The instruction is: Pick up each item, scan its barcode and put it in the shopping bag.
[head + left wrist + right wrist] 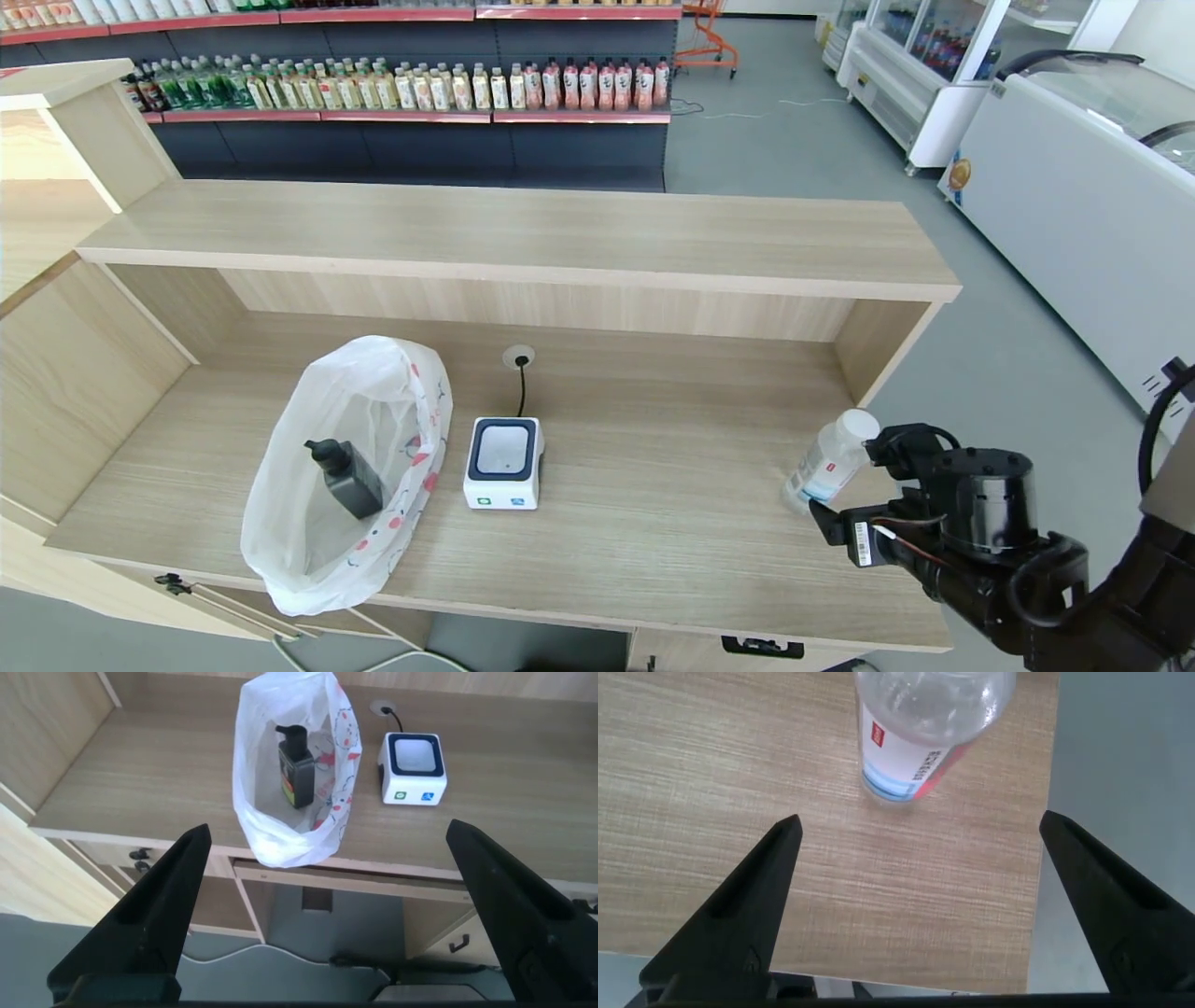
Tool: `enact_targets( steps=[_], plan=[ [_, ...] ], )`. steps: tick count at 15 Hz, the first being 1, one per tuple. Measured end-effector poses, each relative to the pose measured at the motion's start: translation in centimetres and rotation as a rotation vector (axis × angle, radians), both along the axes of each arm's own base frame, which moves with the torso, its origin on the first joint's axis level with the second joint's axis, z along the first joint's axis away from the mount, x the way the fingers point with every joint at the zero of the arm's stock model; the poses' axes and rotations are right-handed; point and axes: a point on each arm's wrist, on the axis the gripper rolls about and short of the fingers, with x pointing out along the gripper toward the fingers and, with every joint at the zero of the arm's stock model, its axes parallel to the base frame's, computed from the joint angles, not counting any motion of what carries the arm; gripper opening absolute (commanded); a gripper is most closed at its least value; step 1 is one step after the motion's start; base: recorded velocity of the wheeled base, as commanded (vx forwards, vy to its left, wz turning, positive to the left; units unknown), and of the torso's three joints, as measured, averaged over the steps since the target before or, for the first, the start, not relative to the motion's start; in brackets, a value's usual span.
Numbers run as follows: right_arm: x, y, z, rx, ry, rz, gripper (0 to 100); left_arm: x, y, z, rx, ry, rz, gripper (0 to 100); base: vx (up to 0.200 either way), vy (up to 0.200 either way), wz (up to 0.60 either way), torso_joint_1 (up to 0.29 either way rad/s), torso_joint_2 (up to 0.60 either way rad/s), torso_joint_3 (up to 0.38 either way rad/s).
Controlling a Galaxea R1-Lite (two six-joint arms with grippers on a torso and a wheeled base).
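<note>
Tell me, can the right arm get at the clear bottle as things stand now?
Probably yes. The right tool is open and points at the clear bottle, which stands near the right end of the counter. Nothing lies between them, and the bottle looks narrower than the tool's opening.

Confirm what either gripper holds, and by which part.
Nothing is held. The right gripper is open, just short of the standing clear bottle; the left gripper is open and empty.
</note>
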Motion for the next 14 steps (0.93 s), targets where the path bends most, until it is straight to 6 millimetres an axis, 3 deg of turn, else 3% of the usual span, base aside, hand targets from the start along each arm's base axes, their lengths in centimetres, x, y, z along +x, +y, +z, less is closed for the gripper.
enact_targets(
  steps=[5, 14],
  plan=[
    [2.5, 0.9, -1.2, -0.005, -0.015, 0.031, 100, 0.0, 0.0, 0.0, 0.0, 0.0, 0.0, 100, 0.0, 0.0, 0.0, 0.0, 0.0, 0.0],
    [4.9, 1.6, -2.1, -0.068, -0.083, 0.074, 100, 0.0, 0.0, 0.0, 0.0, 0.0, 0.0, 100, 0.0, 0.0, 0.0, 0.0, 0.0, 0.0]
  ],
)
